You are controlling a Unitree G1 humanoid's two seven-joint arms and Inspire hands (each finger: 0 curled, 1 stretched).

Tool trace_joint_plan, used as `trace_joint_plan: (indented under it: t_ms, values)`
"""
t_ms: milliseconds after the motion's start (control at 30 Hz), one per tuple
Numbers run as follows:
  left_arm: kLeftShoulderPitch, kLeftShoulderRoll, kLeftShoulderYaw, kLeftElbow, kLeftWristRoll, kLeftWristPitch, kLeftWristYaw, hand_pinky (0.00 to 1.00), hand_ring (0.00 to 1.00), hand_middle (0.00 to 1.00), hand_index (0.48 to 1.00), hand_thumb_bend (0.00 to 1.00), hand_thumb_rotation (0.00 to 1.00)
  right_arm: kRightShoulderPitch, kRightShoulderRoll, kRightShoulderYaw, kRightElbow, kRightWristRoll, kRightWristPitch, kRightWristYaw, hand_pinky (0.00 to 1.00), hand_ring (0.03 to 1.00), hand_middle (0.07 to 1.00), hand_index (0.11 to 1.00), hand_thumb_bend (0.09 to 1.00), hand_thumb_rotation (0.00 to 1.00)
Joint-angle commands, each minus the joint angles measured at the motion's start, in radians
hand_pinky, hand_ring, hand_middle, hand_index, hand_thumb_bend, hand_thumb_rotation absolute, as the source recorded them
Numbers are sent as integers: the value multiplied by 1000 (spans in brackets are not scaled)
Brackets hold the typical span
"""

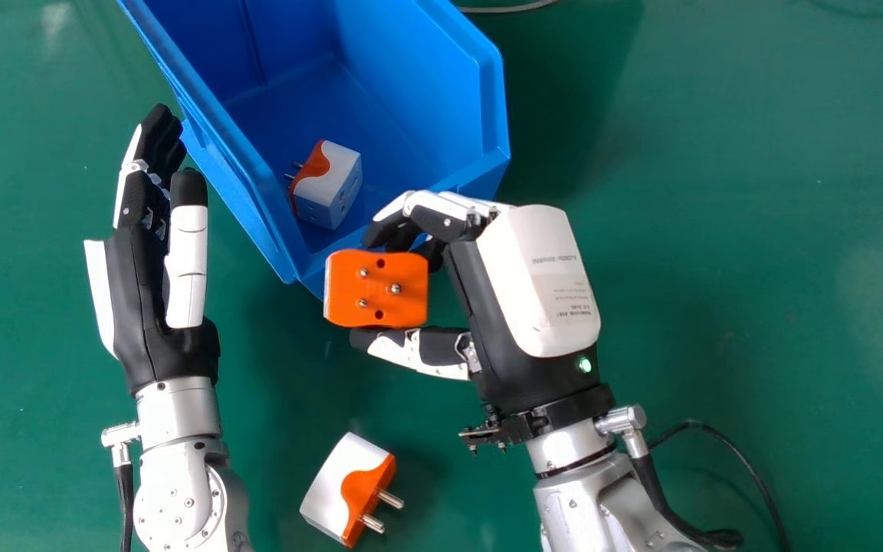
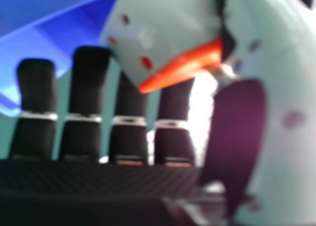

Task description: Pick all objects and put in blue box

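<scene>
Just outside the near corner of the blue box (image 1: 246, 165), my right hand (image 1: 518, 307) has its curled fingers and thumb round an orange and white plug adapter (image 1: 376, 290), pins facing up. In the right hand view the held adapter (image 2: 163, 28) sits between the thumb and fingers of my right hand (image 2: 91, 80). A second adapter (image 1: 328, 184) lies inside the box. The third adapter (image 1: 349, 487) rests on the table at the bottom of the head view, pins pointing right. My left hand (image 1: 154, 268) is held open, left of the box, holding nothing.
The green table (image 1: 717, 192) lies under everything. The box's left wall stands close to my left fingertips. A black cable (image 1: 740, 460) loops beside my right forearm, and another cable (image 1: 510, 9) runs behind the box.
</scene>
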Motion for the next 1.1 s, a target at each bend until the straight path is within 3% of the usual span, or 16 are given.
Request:
trace_joint_plan:
  t_ms: [0, 100, 400, 533, 767, 1067]
  values:
    - [4, -5, -6, -18, 4, -14, -6, 918, 927, 910, 870, 790, 792, -13, 14, -15, -6, 13, -32, -38, 334, 398, 508, 507, 511, 0]
    - [2, -5, -6, -16, 4, -14, -7, 919, 928, 910, 870, 789, 791, -13, 14, -24, -3, 9, -48, -65, 340, 399, 511, 506, 511, 0]
    - [-6, -1, -10, -11, 20, -11, 7, 919, 928, 911, 871, 788, 789, -20, 14, -88, -12, 31, -30, -54, 356, 400, 515, 507, 512, 0]
    - [-9, -2, -10, -14, 14, -7, 5, 916, 926, 910, 872, 790, 791, -45, 15, -121, -10, 28, -30, -70, 331, 403, 522, 517, 503, 0]
    - [-14, -2, -8, -17, 18, -11, 14, 913, 925, 909, 869, 803, 787, -126, 21, -156, 0, 36, -10, -45, 306, 407, 528, 528, 496, 0]
    - [-14, -2, -9, -23, 14, -11, 16, 907, 923, 906, 865, 813, 786, -259, 36, -159, 76, 38, 7, -28, 298, 417, 530, 531, 492, 0]
